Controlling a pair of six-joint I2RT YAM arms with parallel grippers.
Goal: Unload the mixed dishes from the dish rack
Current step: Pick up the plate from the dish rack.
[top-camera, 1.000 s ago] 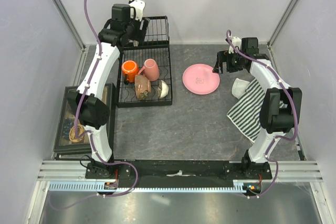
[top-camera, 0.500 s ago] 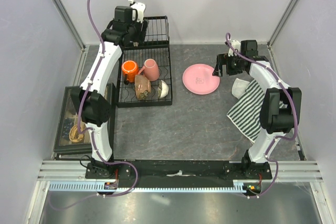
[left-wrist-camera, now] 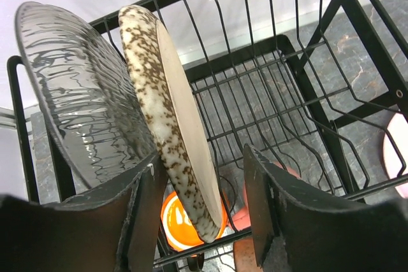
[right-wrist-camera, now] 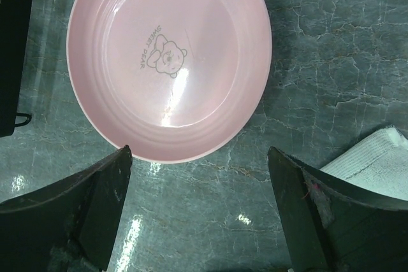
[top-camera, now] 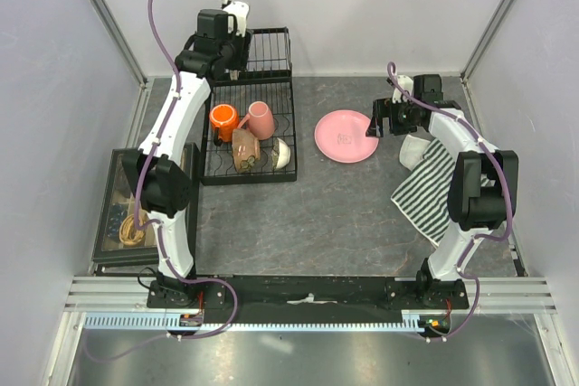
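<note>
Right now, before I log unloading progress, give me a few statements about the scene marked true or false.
The pink plate lies on the table, outside the dish rack. True.
The orange mug stands on the table. False: it sits in the dish rack.
The left fingers straddle a speckled plate standing on edge. True.
The right fingers grip the pink plate. False: they are open, not touching it.
</note>
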